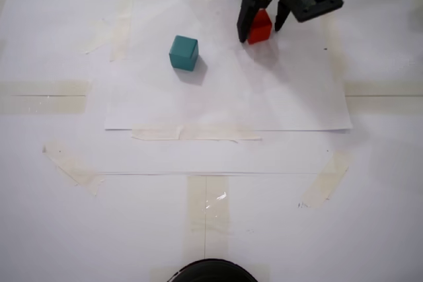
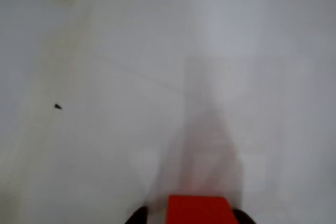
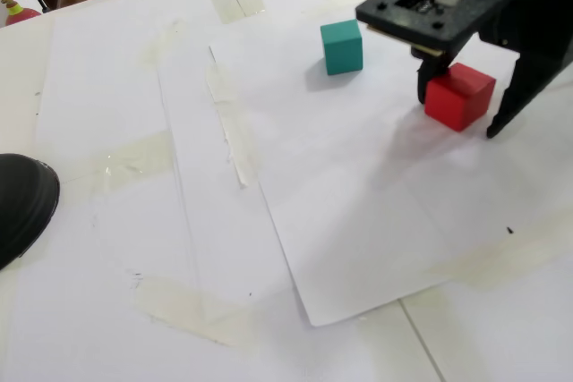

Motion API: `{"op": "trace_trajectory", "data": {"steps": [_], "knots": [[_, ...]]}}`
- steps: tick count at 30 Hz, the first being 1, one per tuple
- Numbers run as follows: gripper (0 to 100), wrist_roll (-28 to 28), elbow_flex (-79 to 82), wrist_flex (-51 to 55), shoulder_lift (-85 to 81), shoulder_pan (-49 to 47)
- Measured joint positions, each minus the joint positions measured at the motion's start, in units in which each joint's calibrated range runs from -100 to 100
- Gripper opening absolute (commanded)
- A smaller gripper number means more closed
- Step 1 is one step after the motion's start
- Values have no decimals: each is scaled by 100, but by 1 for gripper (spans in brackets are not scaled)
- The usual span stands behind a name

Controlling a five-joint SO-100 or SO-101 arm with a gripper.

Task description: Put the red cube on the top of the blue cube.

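The red cube (image 1: 260,26) rests on the white paper at the far right in a fixed view, between the two black fingers of my gripper (image 1: 260,34). The jaws stand open around it, with a gap showing only on the left side of the cube (image 2: 199,209) at the bottom edge of the wrist view. In a fixed view the red cube (image 3: 458,94) sits under the gripper (image 3: 457,116), nearer one finger than the other. The blue cube (image 1: 184,52) is teal and stands alone on the paper, well apart from the gripper, also seen as the teal cube (image 3: 342,46).
White sheets (image 1: 225,97) taped down with pale tape strips (image 1: 205,209) cover the table. A dark round object (image 3: 22,203) lies at the near edge of the sheets. A small black speck (image 2: 58,107) marks the paper.
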Motion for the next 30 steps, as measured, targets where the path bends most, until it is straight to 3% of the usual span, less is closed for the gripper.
{"op": "trace_trajectory", "data": {"steps": [18,30], "knots": [[20,63,0,488,0,161],[11,147,0,537,0,212]]}}
